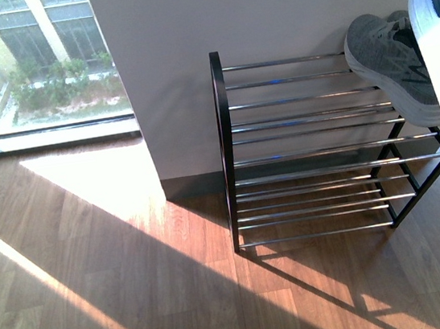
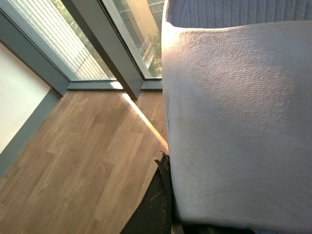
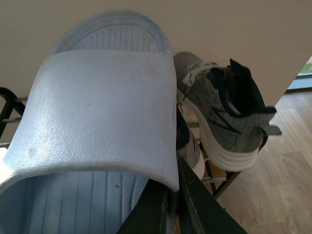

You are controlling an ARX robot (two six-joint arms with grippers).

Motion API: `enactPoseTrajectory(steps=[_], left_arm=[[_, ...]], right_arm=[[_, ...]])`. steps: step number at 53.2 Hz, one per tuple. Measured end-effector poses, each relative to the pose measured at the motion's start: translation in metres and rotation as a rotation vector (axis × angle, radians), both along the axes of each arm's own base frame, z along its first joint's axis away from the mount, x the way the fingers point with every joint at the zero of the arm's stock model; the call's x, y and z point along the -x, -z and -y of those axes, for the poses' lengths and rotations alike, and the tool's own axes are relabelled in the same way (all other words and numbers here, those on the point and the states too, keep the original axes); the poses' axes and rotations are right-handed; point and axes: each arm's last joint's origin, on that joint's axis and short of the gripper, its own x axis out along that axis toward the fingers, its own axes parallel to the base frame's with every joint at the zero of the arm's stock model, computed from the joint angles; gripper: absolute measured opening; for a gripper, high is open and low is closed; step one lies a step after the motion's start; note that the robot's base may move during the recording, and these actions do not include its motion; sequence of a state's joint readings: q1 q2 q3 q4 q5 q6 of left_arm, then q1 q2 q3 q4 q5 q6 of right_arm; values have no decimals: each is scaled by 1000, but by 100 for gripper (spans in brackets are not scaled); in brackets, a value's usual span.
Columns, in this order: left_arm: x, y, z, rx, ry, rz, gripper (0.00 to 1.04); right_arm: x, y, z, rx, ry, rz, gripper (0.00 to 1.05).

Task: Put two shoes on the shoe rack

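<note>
The right gripper (image 3: 173,197) is raised at the right end of the shoe rack (image 1: 308,153), level with its top tier. Its dark fingers (image 3: 146,212) are clenched on the side edge of a pale blue slide's (image 3: 102,107) strap. In the front view this slide (image 1: 435,2) hangs at the far right, above and just in front of the rack's right end, with its ribbed footbed turned away from the wall (image 1: 264,4).

A grey sneaker (image 1: 393,60) lies on the top bars just beside it, toe toward the wall, white sole and navy lining showing. A second sneaker (image 3: 190,151) is partly hidden behind the slide.

The left gripper (image 2: 163,187) is held above the wooden floor (image 2: 83,165) near the window (image 2: 122,29). It grasps the other slide (image 2: 234,122) by the strap, whose pebbled surface fills most of that view; only one finger (image 2: 153,204) shows.
</note>
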State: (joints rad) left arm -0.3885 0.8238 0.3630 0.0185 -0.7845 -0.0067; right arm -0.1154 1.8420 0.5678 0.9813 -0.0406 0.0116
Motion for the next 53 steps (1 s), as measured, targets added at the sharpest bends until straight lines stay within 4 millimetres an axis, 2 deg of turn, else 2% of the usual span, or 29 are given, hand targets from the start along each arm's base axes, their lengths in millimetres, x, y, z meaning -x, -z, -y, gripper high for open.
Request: enactPoseTrajectory(steps=[48, 53], left_arm=[[0, 0, 0, 1, 2, -2, 2], [0, 0, 0, 0, 2, -2, 2]], right_arm=[[0, 0, 0, -1, -1, 0, 2], [-3, 0, 1, -67, -173, 51, 2]])
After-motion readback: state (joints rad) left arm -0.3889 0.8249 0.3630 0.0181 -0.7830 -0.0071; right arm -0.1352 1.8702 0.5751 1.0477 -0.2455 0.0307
